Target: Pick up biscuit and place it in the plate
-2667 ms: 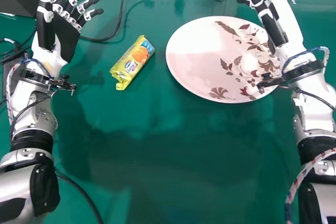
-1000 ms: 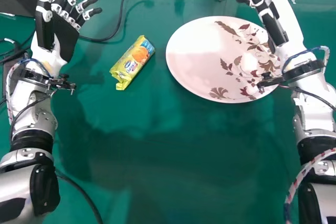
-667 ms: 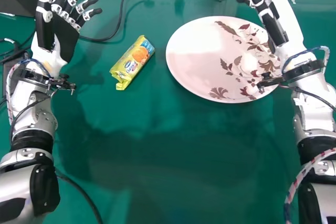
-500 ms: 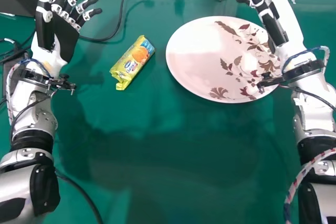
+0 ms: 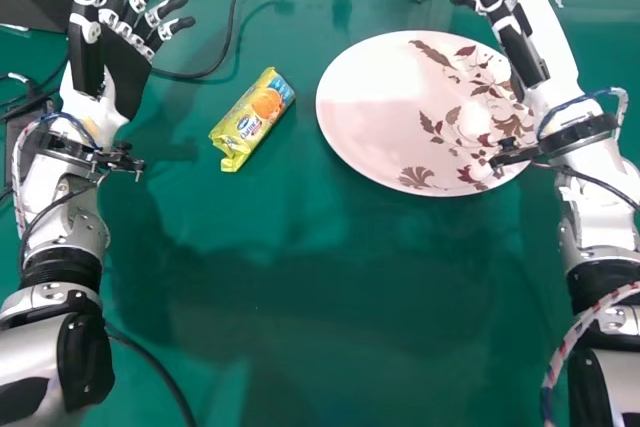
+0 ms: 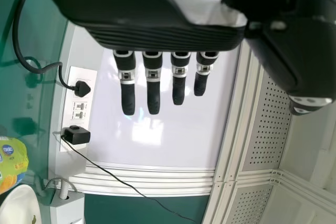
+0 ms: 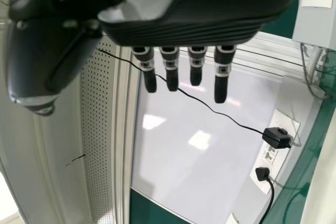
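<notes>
Green tabletop (image 5: 320, 297), black cable (image 5: 232, 32) snaking by the left robot hand (image 5: 130, 72), biscuit (image 5: 252, 119) right of that hand; right robot hand (image 5: 522, 50) half-screens the plate (image 5: 370, 107), both released!

looks like a robotics lab tbh | cabled robot arms (image 5: 60, 212) | green worktop (image 5: 300, 347) | wall socket panel (image 6: 79, 109), black plug (image 6: 81, 88) | perforated panels (image 6: 270, 124)

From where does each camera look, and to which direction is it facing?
Head view: on the head, facing forward and down; biscuit, plate, left hand, right hand.
Left wrist view: at that wrist, past left hand toward white panel.
Right wrist view: at that wrist, past right hand toward white panel.
Head and left wrist views share biscuit and plate.
</notes>
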{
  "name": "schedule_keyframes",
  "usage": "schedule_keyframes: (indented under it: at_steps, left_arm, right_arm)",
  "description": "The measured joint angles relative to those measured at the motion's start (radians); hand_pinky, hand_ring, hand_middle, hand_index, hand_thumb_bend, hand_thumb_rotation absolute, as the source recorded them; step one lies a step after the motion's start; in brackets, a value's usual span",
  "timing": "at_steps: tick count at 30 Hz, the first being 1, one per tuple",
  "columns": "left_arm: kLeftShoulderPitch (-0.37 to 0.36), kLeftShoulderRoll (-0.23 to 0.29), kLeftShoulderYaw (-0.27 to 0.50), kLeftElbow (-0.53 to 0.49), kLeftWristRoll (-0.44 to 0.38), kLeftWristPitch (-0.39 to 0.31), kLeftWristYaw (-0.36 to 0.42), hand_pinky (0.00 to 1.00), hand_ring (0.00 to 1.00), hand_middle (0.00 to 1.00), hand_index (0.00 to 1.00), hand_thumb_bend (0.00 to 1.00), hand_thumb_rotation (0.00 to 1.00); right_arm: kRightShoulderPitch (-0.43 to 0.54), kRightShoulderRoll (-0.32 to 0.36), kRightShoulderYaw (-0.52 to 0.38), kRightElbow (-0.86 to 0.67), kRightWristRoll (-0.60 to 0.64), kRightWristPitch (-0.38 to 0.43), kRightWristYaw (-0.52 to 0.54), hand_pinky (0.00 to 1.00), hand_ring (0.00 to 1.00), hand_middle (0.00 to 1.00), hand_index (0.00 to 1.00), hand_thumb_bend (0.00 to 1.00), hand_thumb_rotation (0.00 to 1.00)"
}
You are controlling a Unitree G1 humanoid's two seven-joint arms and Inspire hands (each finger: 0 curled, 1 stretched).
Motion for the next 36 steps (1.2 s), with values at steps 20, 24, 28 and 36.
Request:
schedule_keyframes:
  at_steps: [20, 24, 28, 36]
  left_arm:
    - [0.0, 0.0, 0.0, -0.007, 0.0, 0.003, -0.004, 0.77, 0.85, 0.94, 0.97, 0.84, 0.56]
    - [0.002, 0.0, -0.002, -0.021, 0.005, 0.002, 0.003, 0.78, 0.85, 0.94, 0.97, 0.84, 0.56]
    - [0.021, 0.0, -0.011, -0.082, 0.022, 0.003, 0.019, 0.79, 0.86, 0.94, 0.98, 0.84, 0.56]
    - [0.046, 0.005, -0.034, -0.2, 0.044, 0.034, 0.064, 0.77, 0.85, 0.94, 0.97, 0.83, 0.55]
  right_arm:
    - [0.007, 0.0, 0.0, -0.001, 0.0, 0.0, 0.002, 0.81, 0.94, 0.99, 0.97, 0.91, 0.34]
    - [0.01, 0.0, 0.0, -0.01, -0.003, 0.0, -0.005, 0.8, 0.94, 0.98, 0.96, 0.93, 0.34]
    - [0.018, 0.0, 0.001, -0.027, -0.003, 0.01, -0.009, 0.83, 0.95, 0.99, 0.96, 0.93, 0.35]
    - [0.022, 0.0, 0.001, -0.046, -0.008, 0.012, -0.028, 0.81, 0.94, 1.0, 0.97, 0.93, 0.34]
